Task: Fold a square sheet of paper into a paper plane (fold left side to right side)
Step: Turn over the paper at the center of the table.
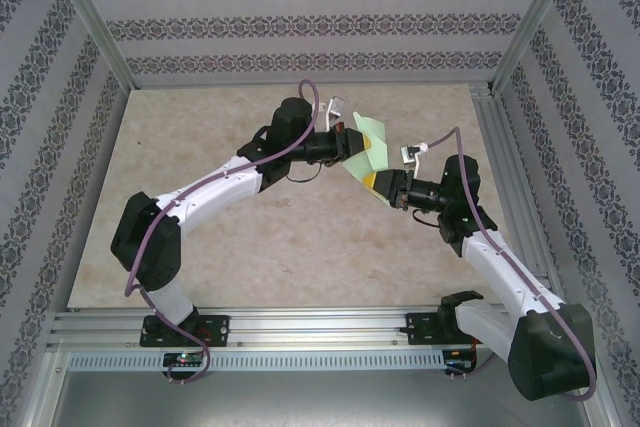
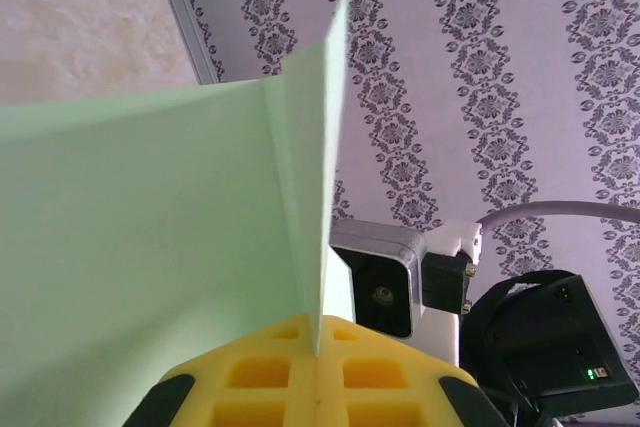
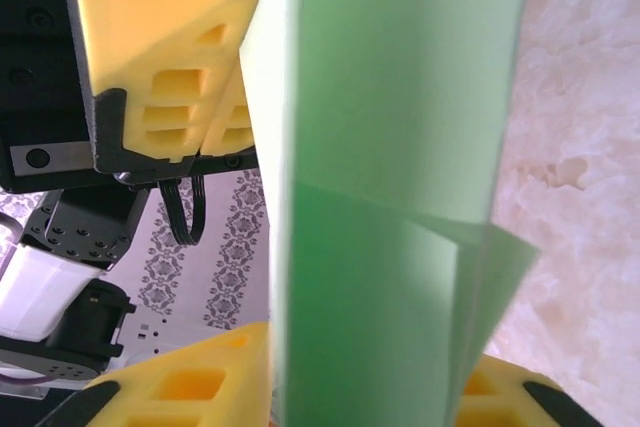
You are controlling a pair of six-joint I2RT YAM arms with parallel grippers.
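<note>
The sheet of paper [image 1: 374,137], pale green and partly folded, is held in the air above the back middle of the table. My left gripper [image 1: 352,145] is shut on it: in the left wrist view the yellow pads [image 2: 260,377] meet on the paper's edge [image 2: 318,332], and the paper [image 2: 150,247] fans out to the left. My right gripper [image 1: 378,183] is at the paper's lower corner. In the right wrist view its yellow fingers [image 3: 190,377] stand apart, and the folded paper [image 3: 390,147] passes down between them and hides the gap.
The marble-look table [image 1: 250,247] lies below, boxed in by patterned walls and aluminium posts [image 1: 95,27]. The two wrists are very close: the right wrist's camera [image 2: 378,287] is just behind the paper, and the left gripper's fingers [image 3: 170,37] are at the upper left.
</note>
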